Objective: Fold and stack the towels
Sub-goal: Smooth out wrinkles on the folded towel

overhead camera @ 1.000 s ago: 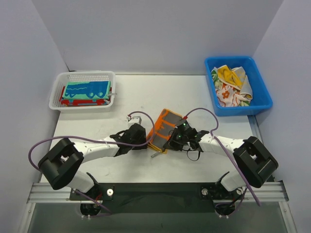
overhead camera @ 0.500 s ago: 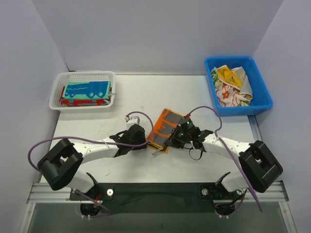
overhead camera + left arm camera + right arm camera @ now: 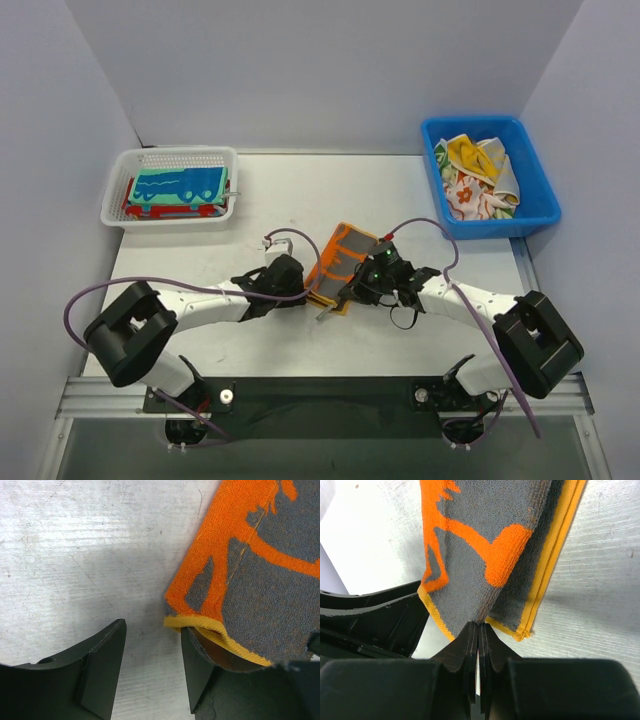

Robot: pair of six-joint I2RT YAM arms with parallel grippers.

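Pale tabletop (image 3: 280, 200), lilac-grey walls (image 3: 300, 70), orange-grey towel (image 3: 340, 255)

You have a white mesh basket (image 3: 170, 220) at the table's (image 3: 300, 190) far-left corner and a blue plastic bin (image 3: 495, 229) at the far-right corner, well apart.

From the top camera I get bright, even light from above. The surface (image 3: 300, 200) reads pale, with only soft, faint shadows under the arms, and the picture looks sharp throughout. On the left wrist view, glare washes out the surface at the left, and a grey shadow lies just ahead of the left gripper (image 3: 151, 647). The towel (image 3: 260, 580) weave is crisp. On the right wrist view, the right gripper (image 3: 478, 630) is near-black and slightly soft, and the top-left corner blows out white.
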